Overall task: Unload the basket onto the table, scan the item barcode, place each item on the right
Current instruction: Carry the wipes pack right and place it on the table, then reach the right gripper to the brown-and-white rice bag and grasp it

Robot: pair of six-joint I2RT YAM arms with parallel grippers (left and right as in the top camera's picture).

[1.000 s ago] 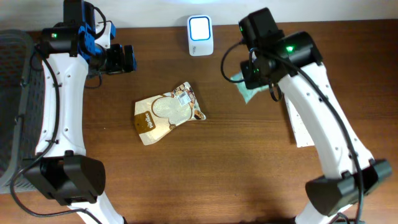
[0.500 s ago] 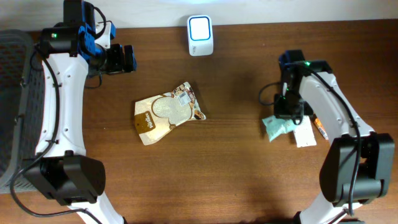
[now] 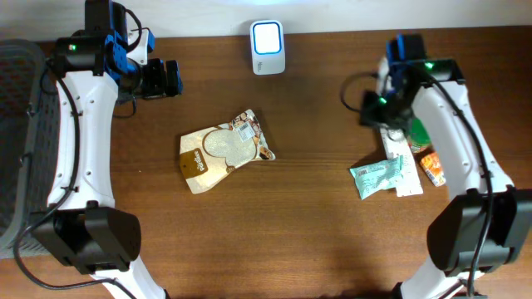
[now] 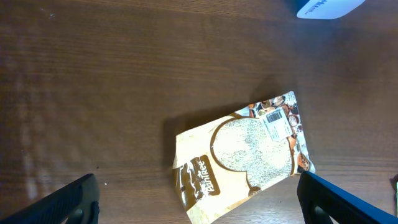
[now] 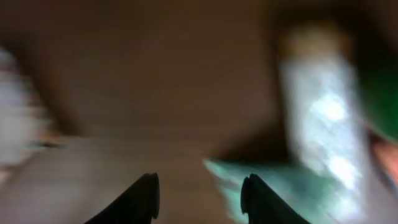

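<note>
Dark wood-grain table (image 3: 307, 224); grey mesh surface (image 3: 12, 100) far left.

Not much else going on, honestly. The dark brown wood-grain table (image 3: 316, 241) fills almost the whole overhead shot, with its grain running side to side. In the left wrist view the same tabletop shows some pale, streaky glare towards one side. In the right wrist view it's just a brown motion-blurred smear. Right off the table's left edge there's a grey mesh basket-looking thing (image 3: 12, 166), cut off by the frame, so I can't tell what's in it. Past the table's far edge runs a thin whitish strip (image 3: 465, 12). Could be wall or floor, can't tell.
</note>
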